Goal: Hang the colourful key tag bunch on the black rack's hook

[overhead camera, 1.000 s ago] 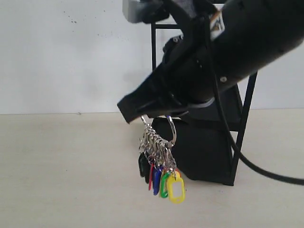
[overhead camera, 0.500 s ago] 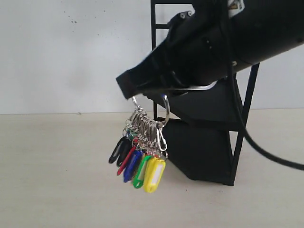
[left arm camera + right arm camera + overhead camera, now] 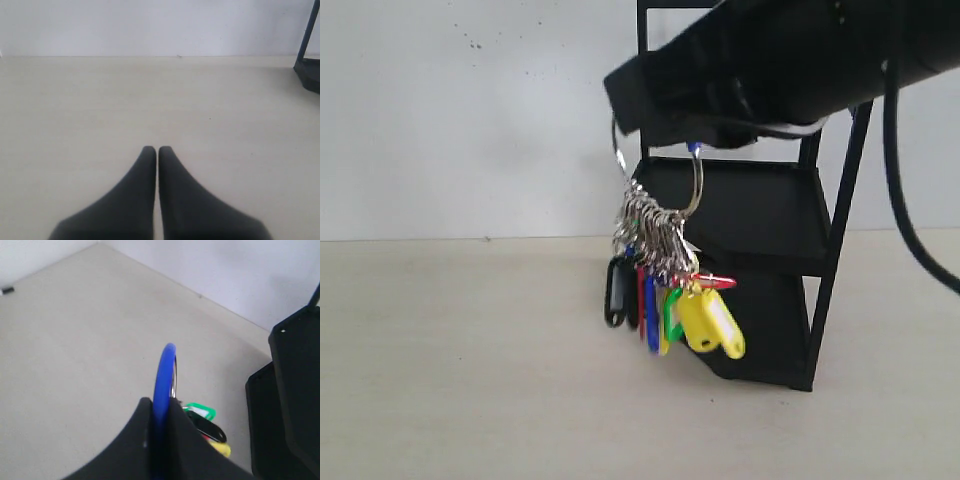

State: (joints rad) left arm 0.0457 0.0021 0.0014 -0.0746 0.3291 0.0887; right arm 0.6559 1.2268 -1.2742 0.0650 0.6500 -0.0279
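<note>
**Exterior view.** A pale beige worktop [image 3: 460, 380] runs back to a plain white wall [image 3: 470, 120]. The black rack [image 3: 838, 245] stands from 1 to 4 o'clock, its upper tray [image 3: 760, 215] above its lower tray [image 3: 760, 335]. The upper tray is empty; the lower tray is partly hidden behind the bunch. The right pincer [image 3: 625, 100] reaches in from 1 o'clock, clenched on the large loop [image 3: 698, 185] of the colourful key tag bunch [image 3: 660, 270]. The bunch hangs just right of centre, clear of the worktop and in front of the rack. Whether it touches the rack cannot be told. Small metal rings crowd under the loop. Below them hang a black tag [image 3: 615, 292], red, blue and green ones, and a yellow tag [image 3: 712, 322] tilted out toward 4 o'clock.

**Left wrist view.** The left pincer [image 3: 156, 150] is clenched, finger against finger with nothing between, over bare worktop [image 3: 100, 100]. A foot of the black rack [image 3: 310, 72] stands well apart, before the wall [image 3: 150, 25].

**Right wrist view.** The right pincer [image 3: 157, 407] grips the large loop [image 3: 165, 370], which is blue-sleeved here. A green tag [image 3: 200, 413], the black tag [image 3: 210, 430] and the yellow tag [image 3: 222, 449] dangle beyond it above the worktop [image 3: 75, 340]. The black rack [image 3: 295, 390] is just beside them.
</note>
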